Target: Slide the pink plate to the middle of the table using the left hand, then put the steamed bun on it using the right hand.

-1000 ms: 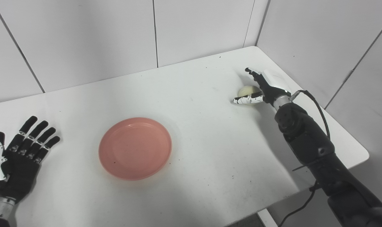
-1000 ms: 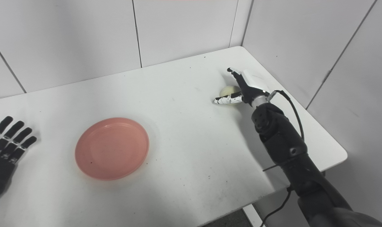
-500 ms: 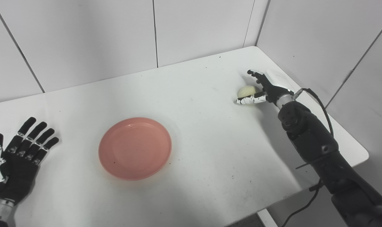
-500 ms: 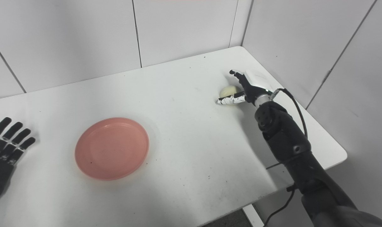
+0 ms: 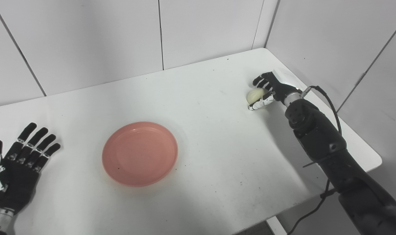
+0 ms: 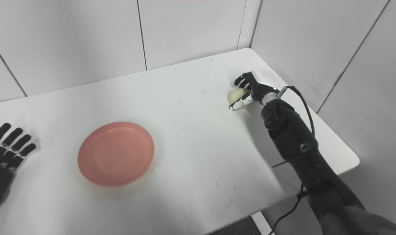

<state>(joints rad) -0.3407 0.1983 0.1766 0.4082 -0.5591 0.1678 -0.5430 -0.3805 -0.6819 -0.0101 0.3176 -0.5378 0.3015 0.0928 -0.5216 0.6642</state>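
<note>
White table [image 5: 217,147] set in a corner of pale panelled walls. My right hand [image 5: 269,88] is sitting at about 2 o'clock on the table, fingers [image 5: 260,78] curling over the far side of the steamed bun [image 5: 254,95] and thumb pressing its near side, gripping it on the surface. My left hand [image 5: 13,163] is lying at 9 o'clock, palm up, fingers spread, holding nothing. The pink plate [image 5: 140,153] is resting left of centre, well apart from both hands.
</note>
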